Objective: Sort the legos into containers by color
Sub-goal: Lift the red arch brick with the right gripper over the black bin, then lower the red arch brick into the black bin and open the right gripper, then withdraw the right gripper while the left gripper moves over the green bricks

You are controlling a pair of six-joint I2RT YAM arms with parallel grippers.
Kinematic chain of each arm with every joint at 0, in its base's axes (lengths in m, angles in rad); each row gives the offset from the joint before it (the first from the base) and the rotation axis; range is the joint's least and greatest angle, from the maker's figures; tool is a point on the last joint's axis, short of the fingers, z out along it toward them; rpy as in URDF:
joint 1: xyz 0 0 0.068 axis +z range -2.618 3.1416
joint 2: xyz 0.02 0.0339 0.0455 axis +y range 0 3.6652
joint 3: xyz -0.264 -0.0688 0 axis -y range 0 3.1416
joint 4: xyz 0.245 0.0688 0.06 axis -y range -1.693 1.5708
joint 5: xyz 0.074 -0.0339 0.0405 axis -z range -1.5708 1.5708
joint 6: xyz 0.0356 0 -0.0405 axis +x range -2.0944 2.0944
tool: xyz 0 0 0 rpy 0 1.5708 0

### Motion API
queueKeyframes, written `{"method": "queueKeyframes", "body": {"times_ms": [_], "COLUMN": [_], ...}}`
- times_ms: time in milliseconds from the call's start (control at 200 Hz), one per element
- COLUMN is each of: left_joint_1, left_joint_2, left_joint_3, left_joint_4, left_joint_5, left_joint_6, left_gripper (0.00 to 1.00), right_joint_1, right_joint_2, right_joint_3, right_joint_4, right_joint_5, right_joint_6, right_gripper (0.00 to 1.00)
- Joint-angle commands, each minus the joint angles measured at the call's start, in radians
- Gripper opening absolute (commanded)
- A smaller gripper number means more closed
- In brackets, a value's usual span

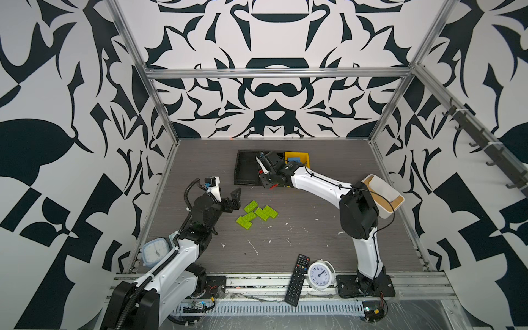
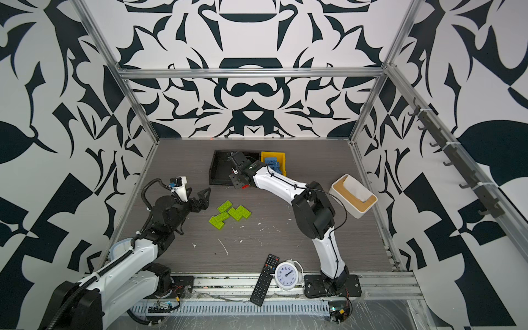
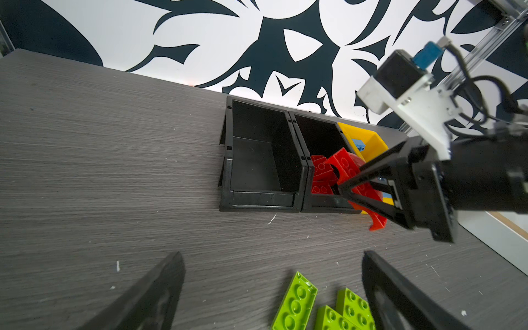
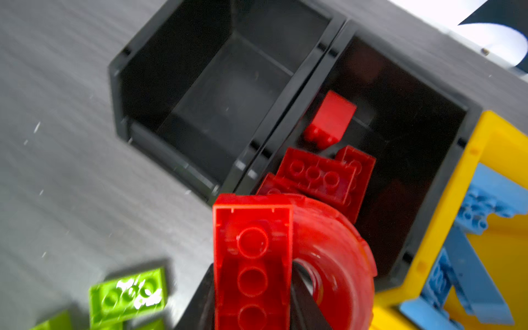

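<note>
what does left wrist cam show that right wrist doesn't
Only left wrist: the whole right gripper, fingers shut on the red half-round piece, the open left gripper, the white box. Only right wrist: that piece's hollow underside. Both: two black trays, red bricks in the one beside the yellow bin, blue bricks in that bin, lime green bricks on the table.

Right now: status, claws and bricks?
Left claw open beside green bricks. Right claw shut on red half-round brick, at black tray holding red bricks. Nothing blocking.
</note>
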Motion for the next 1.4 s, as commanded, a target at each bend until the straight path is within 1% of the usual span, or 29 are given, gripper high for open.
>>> {"method": "queueKeyframes", "body": {"times_ms": [0, 225, 435, 575, 655, 710, 745, 785, 845, 925, 1010, 1050, 1085, 1170, 1230, 1310, 1395], "left_joint_1": [0.002, 0.002, 0.002, 0.002, 0.002, 0.002, 0.002, 0.000, 0.000, 0.000, 0.000, 0.000, 0.000, -0.015, -0.055, -0.122, -0.186], "left_joint_2": [-0.015, -0.013, -0.011, -0.010, -0.005, -0.003, -0.004, -0.007, -0.011, -0.020, -0.034, -0.040, -0.044, -0.045, -0.040, -0.035, -0.040], "left_joint_3": [0.003, 0.005, 0.006, 0.018, 0.030, 0.043, 0.054, 0.074, 0.105, 0.156, 0.215, 0.231, 0.241, 0.256, 0.258, 0.276, 0.275], "left_joint_4": [0.006, 0.001, 0.001, -0.008, -0.031, -0.054, -0.069, -0.098, -0.158, -0.262, -0.415, -0.474, -0.519, -0.623, -0.671, -0.770, -0.816], "left_joint_5": [-0.001, -0.008, -0.006, 0.015, 0.010, 0.008, 0.027, 0.048, 0.034, 0.019, -0.013, -0.018, -0.016, -0.003, -0.016, -0.083, -0.132], "left_joint_6": [0.007, 0.005, 0.004, 0.007, 0.006, 0.000, -0.002, 0.011, 0.001, -0.005, -0.016, -0.037, -0.060, -0.112, -0.129, -0.160, -0.218], "left_gripper": [0.99, 1.00, 0.99, 0.99, 0.99, 1.00, 0.99, 1.00, 0.99, 1.00, 0.99, 0.99, 0.99, 1.00, 0.97, 0.96, 0.97], "right_joint_1": [-0.021, -0.067, -0.076, -0.081, -0.084, -0.086, -0.086, -0.086, -0.086, -0.086, -0.086, -0.086, -0.084, -0.068, -0.052, -0.037, -0.035], "right_joint_2": [0.012, 0.050, 0.090, 0.118, 0.130, 0.134, 0.135, 0.136, 0.135, 0.127, 0.109, 0.089, 0.065, -0.036, -0.119, -0.258, -0.419], "right_joint_3": [0.058, 0.092, 0.129, 0.161, 0.171, 0.176, 0.177, 0.178, 0.179, 0.175, 0.160, 0.141, 0.117, 0.028, -0.011, -0.090, -0.200], "right_joint_4": [0.074, 0.128, 0.141, 0.140, 0.141, 0.142, 0.145, 0.147, 0.146, 0.147, 0.144, 0.146, 0.159, 0.222, 0.230, 0.240, 0.272], "right_joint_5": [0.034, 0.027, 0.023, 0.024, 0.027, 0.024, 0.024, 0.017, 0.012, 0.002, -0.017, -0.028, -0.062, -0.128, -0.150, -0.159, -0.161], "right_joint_6": [-0.002, 0.018, 0.018, 0.021, 0.024, 0.026, 0.026, 0.026, 0.024, 0.020, 0.019, 0.020, 0.023, 0.031, 0.021, 0.003, -0.009], "right_gripper": [0.20, 0.20, 0.21, 0.22, 0.29, 0.30, 0.31, 0.37, 0.49, 0.59, 0.68, 0.70, 0.71, 0.73, 0.74, 0.74, 0.75]}}
